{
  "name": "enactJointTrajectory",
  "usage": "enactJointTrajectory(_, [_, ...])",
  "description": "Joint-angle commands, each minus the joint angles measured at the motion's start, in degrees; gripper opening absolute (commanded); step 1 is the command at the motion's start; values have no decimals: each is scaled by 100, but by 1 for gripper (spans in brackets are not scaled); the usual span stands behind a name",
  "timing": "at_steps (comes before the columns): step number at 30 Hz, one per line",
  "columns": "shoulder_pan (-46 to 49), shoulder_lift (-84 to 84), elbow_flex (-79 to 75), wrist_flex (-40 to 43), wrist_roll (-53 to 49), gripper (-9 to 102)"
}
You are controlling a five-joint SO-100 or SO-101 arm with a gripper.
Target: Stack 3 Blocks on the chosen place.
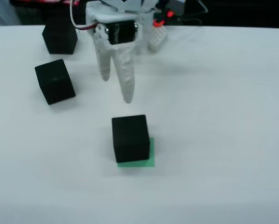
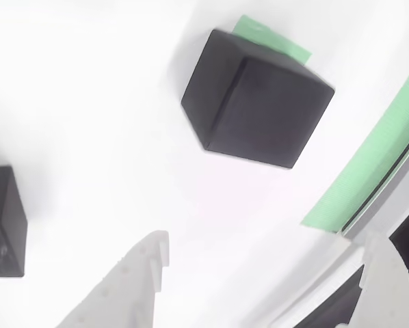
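One black block (image 1: pixel 130 138) stands on the chosen place (image 1: pixel 150 157), a green square whose right and front edges stick out from under it. Two more blocks lie on the white table at the left: one tilted (image 1: pixel 55 81), one farther back (image 1: pixel 59 36). My white gripper (image 1: pixel 116 88) hangs open above and behind the placed block, with nothing between its fingers. In the view that rides on the gripper, the placed block (image 2: pixel 259 102) sits ahead on the green patch (image 2: pixel 269 37), another block (image 2: pixel 3 219) is at the left edge, and the gripper (image 2: pixel 262 246) has its fingers wide apart.
A small white studded part (image 1: pixel 157 37) and red and white wires lie by the arm's base at the back. A green tape strip (image 2: pixel 375 164) runs along the table's edge at the right of the view that rides on the gripper.
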Motion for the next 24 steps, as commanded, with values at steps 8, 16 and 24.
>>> enactJointTrajectory(8, [3190,870,1538,-79,-2936,34])
enactJointTrajectory(16, [4570,334,1362,-352,-3656,35])
enactJointTrajectory(24, [4676,-624,1248,-1081,-3814,35])
